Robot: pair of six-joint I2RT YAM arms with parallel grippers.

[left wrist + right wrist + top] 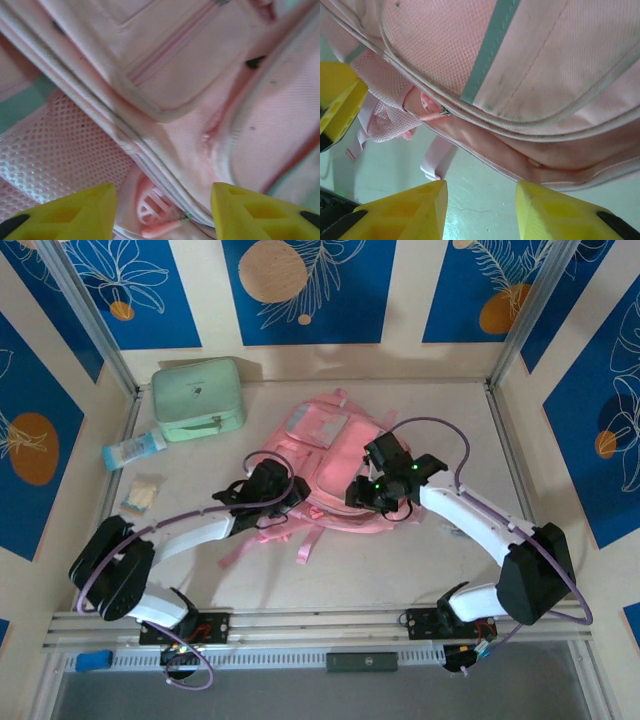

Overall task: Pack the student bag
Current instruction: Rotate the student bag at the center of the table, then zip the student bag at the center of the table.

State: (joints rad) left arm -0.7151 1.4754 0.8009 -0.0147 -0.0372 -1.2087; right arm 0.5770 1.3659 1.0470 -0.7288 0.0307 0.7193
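student bag [325,470]: pink
zip case [198,398]: mint green
gripper fingers [70,212]: yellow
wall panels [350,315]: blue, white leaves, orange discs

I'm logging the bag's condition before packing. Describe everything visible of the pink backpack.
The pink backpack lies flat on the table, front up. It is soft woven fabric with a mesh side panel, zipped pockets that look closed, a grey-white patch near the far end, and straps trailing toward the arms. The left gripper and right gripper, both open, hang at its near end; contact is unclear.
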